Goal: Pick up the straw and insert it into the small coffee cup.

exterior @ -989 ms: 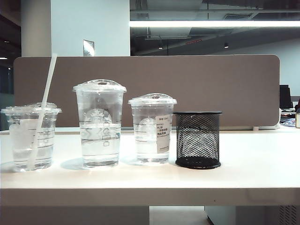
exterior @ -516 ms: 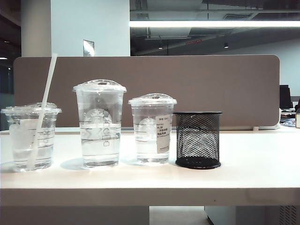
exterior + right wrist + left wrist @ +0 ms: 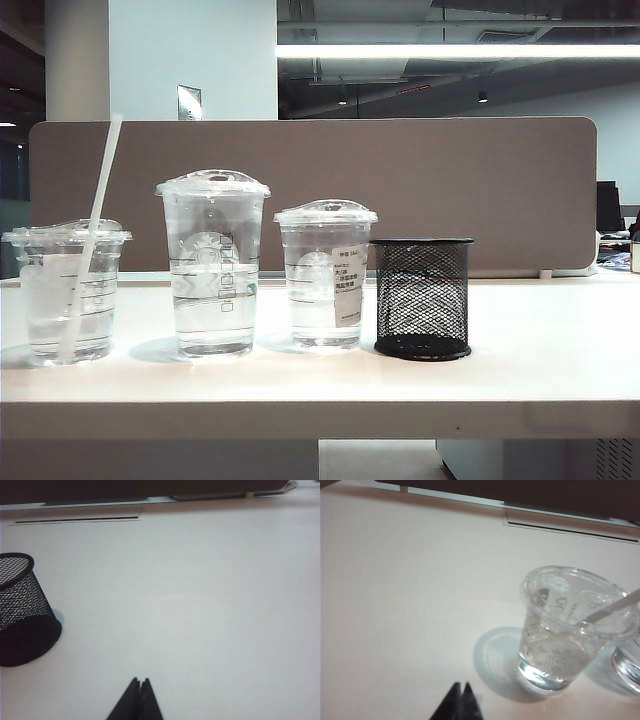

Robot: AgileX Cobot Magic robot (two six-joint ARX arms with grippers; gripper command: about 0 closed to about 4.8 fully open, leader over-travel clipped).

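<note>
The white straw (image 3: 92, 235) stands tilted in the small coffee cup (image 3: 68, 290), the short wide clear cup at the table's far left, and pokes out through its lid. In the left wrist view the same cup (image 3: 570, 630) shows with the straw (image 3: 615, 607) crossing its lid. My left gripper (image 3: 461, 685) is shut and holds nothing, hovering over bare table a little way from the cup. My right gripper (image 3: 140, 681) is shut as well, over bare table near the black mesh holder (image 3: 22, 612). Neither gripper appears in the exterior view.
The tallest clear cup (image 3: 212, 262) and a medium clear cup with a white sticker (image 3: 324, 272) stand in a row right of the small cup, then the black mesh pen holder (image 3: 422, 297). A brown partition (image 3: 450, 180) runs behind the white table (image 3: 540, 340).
Nothing has shifted in the exterior view; cups, straw and holder stand as before.
</note>
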